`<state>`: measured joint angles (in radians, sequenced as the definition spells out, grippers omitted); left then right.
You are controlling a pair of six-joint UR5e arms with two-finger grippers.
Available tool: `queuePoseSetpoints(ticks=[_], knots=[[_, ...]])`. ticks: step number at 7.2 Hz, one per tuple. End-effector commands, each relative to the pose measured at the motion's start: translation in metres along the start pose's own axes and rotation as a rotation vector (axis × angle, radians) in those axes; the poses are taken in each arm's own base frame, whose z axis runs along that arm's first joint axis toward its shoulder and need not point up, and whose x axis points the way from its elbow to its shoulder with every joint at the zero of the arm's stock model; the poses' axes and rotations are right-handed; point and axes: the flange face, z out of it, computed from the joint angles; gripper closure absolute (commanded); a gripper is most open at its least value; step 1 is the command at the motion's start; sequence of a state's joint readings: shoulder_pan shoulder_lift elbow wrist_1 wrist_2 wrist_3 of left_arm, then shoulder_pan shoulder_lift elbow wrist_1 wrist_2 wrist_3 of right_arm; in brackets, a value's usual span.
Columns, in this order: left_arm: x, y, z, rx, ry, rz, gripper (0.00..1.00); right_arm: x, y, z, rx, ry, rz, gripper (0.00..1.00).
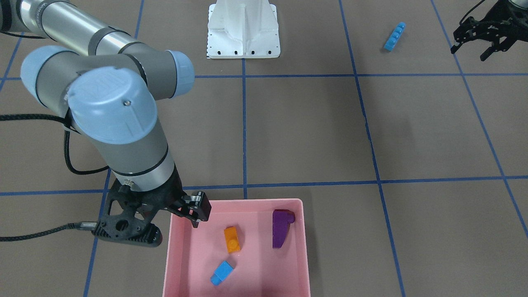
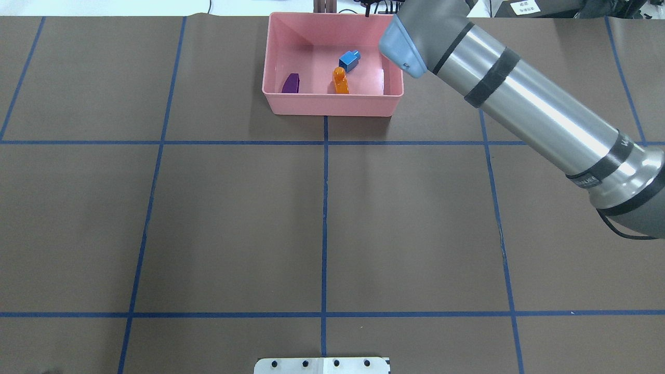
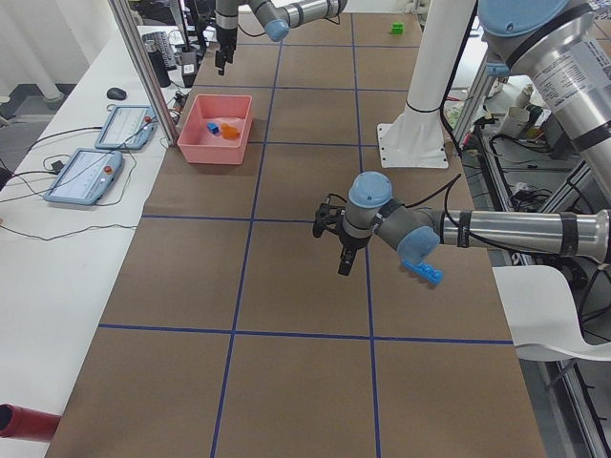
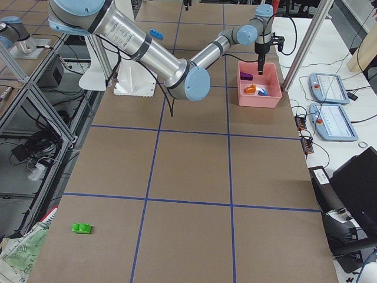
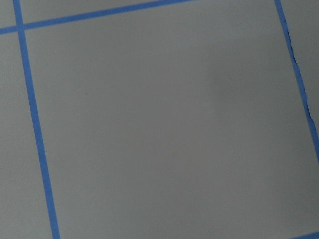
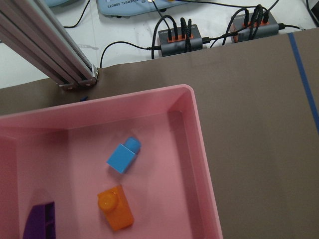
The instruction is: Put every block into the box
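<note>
The pink box [image 1: 258,235] holds the orange block [image 1: 232,239], the small light-blue block [image 1: 222,272] and the purple sloped block [image 1: 281,228]. My right gripper [image 1: 194,222] hangs over the box's corner. One of its fingers [image 1: 201,209] stands apart from the other, so the gripper is open. The right wrist view shows the box [image 6: 199,139] and these blocks, but no fingers. The long light-blue block [image 1: 394,36] lies on the table next to my left gripper [image 1: 470,51], which is open and empty. The green block [image 4: 81,227] lies far off at the table's right end.
The white robot base [image 1: 243,29] stands at the table's middle edge. An aluminium post [image 6: 45,45] and cable hubs [image 6: 179,37] stand just beyond the box. Two teach pendants [image 3: 95,176] lie on the side bench. The left wrist view shows only brown table with blue tape lines.
</note>
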<state>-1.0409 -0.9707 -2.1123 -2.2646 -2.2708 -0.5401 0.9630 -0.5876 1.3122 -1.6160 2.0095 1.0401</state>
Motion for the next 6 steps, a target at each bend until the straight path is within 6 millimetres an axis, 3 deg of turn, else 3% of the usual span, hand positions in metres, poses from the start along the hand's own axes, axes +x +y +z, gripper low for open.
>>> queuePoseSetpoints(ticks=[1, 2, 3, 5, 6], knots=[[0.034, 0.017, 0.033, -0.12, 0.042, 0.008, 0.0, 0.107, 0.034, -0.011, -0.012, -0.02, -0.058, 0.0], [0.054, 0.026, 0.06, -0.16, -0.013, 0.017, 0.0, 0.17, 0.062, -0.021, -0.022, 0.004, -0.11, 0.0], [0.071, 0.043, 0.084, -0.214, -0.049, 0.082, 0.0, 0.215, 0.086, -0.041, -0.035, 0.041, -0.136, 0.0], [0.089, 0.086, 0.112, -0.329, -0.097, 0.179, 0.0, 0.285, 0.131, -0.074, -0.067, 0.094, -0.182, 0.0], [0.105, 0.102, 0.125, -0.369, -0.103, 0.203, 0.0, 0.32, 0.151, -0.079, -0.079, 0.111, -0.203, 0.0]])
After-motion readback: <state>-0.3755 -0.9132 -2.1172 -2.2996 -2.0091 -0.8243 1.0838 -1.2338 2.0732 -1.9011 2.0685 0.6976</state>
